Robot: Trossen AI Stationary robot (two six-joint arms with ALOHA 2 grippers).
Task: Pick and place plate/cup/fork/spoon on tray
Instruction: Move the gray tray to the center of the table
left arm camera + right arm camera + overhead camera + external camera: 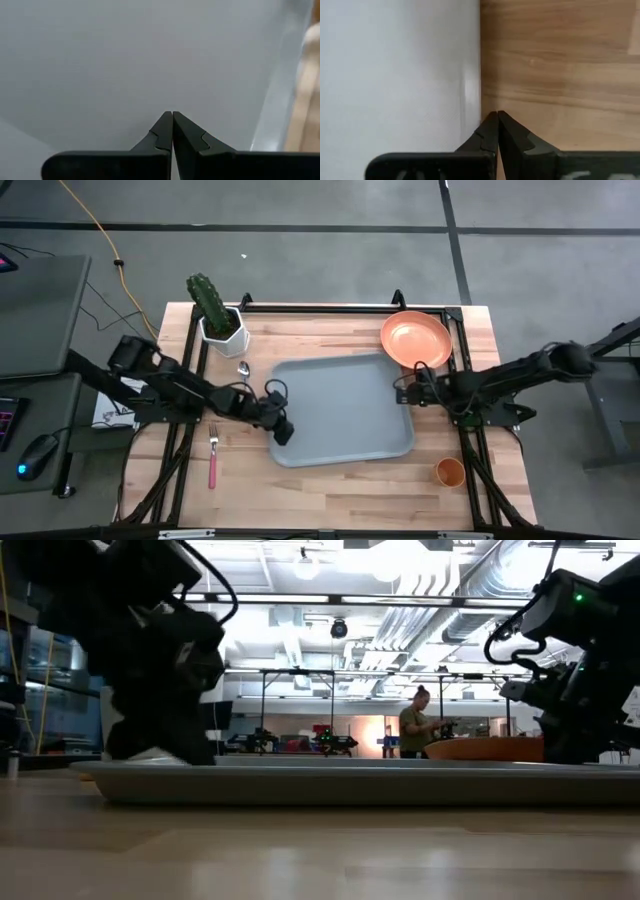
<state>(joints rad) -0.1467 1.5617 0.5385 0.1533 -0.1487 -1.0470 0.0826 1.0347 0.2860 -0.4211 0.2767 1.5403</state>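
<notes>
High view gives you the near edge first: the cup (450,471) stands alone on the surface (350,490) just off the tray's (340,405) near right corner, and the fork (212,455) lies on the wood to the tray's left, with the spoon (243,369) farther back by the cactus pot (222,325). Nothing is on the tray yet, so all four pieces remain. Your likeliest trouble, I judge, is the tray itself: both arms hang low at its edges, and a careless sweep could shove it, or knock the plate (415,340), which sits at the far right corner just beyond the rim. The slim fork and spoon lie flat, so a shallow pinch may slip off them. Your left end effector (284,430) is fully closed and empty over the tray's left side; your right end effector (404,392) is closed too, empty, at the tray's right rim.
</notes>
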